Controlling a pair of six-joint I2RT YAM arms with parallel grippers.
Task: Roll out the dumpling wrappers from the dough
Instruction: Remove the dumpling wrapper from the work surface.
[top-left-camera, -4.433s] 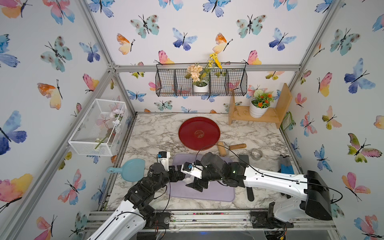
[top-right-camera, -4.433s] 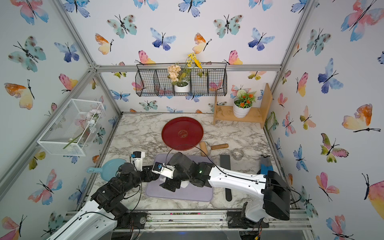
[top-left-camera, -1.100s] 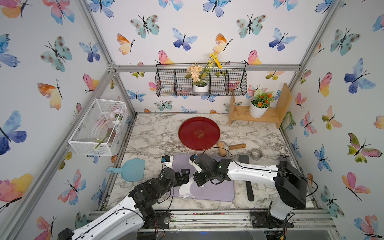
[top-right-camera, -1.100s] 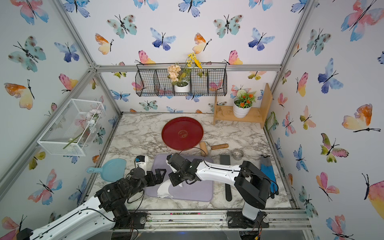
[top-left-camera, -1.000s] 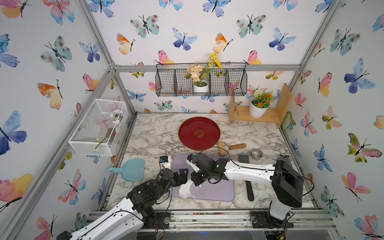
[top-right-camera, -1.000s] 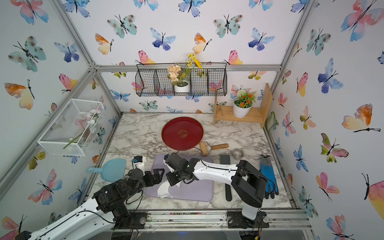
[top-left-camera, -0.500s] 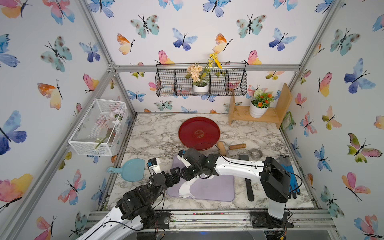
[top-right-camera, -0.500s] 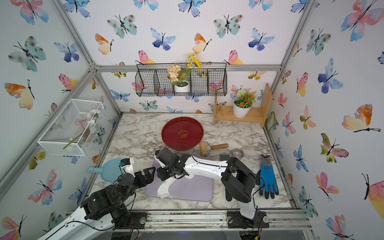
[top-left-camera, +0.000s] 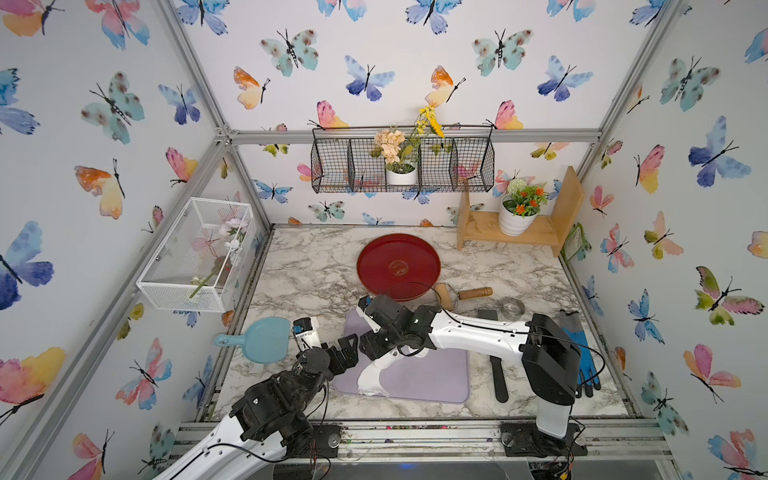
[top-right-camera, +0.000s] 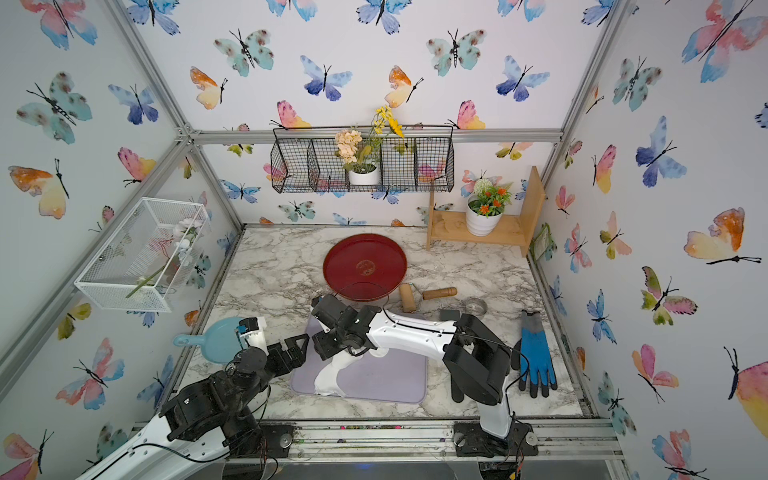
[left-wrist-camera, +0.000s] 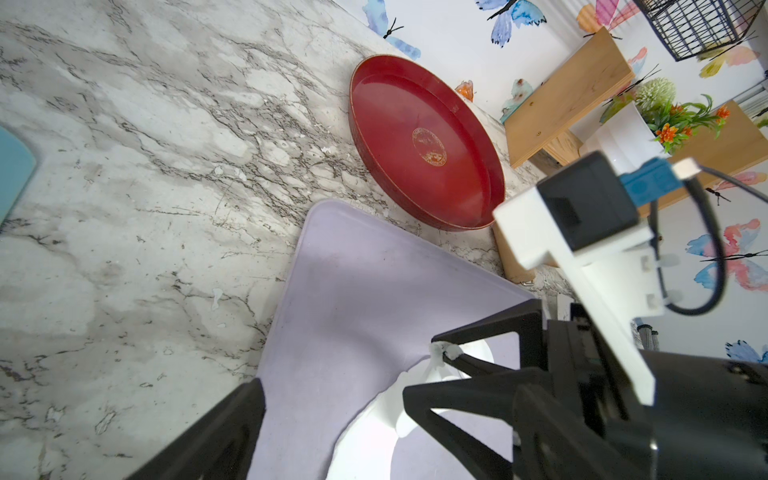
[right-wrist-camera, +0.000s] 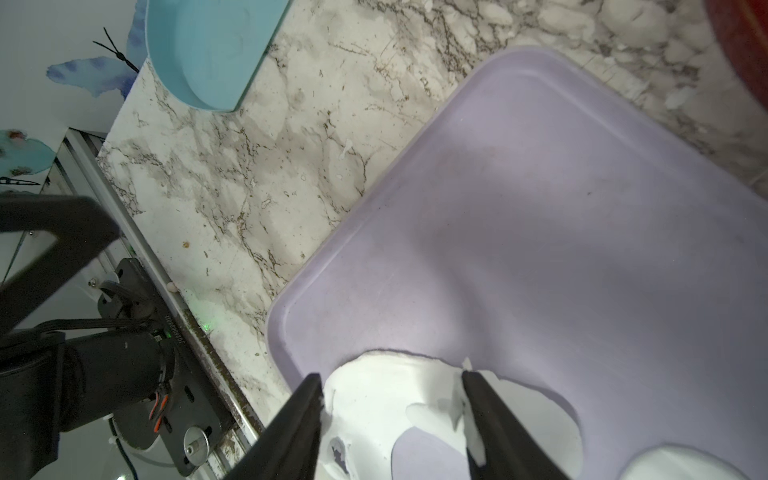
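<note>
White dough (top-left-camera: 370, 380) one big sheet and one round piece on one purple mat (top-left-camera: 432, 378); left tool (top-left-camera: 348, 348), right tool (right-wrist-camera: 390, 376) both gaping.

The right pincer (right-wrist-camera: 390, 376) was shut a second ago; its jaws now stand apart over the dough (top-left-camera: 370, 376), white bits clinging to one tip. It has slid from the middle of the mat (top-left-camera: 428, 378) toward the mat's 10 o'clock corner. The right arm has folded upright at 4 o'clock, uncovering the blue glove (top-left-camera: 577, 345). The left pincer (top-left-camera: 347, 351) has backed off to the mat's 9 o'clock edge. The dough, first hidden under both arms, now shows as a band reaching the mat's 7 o'clock corner.
</note>
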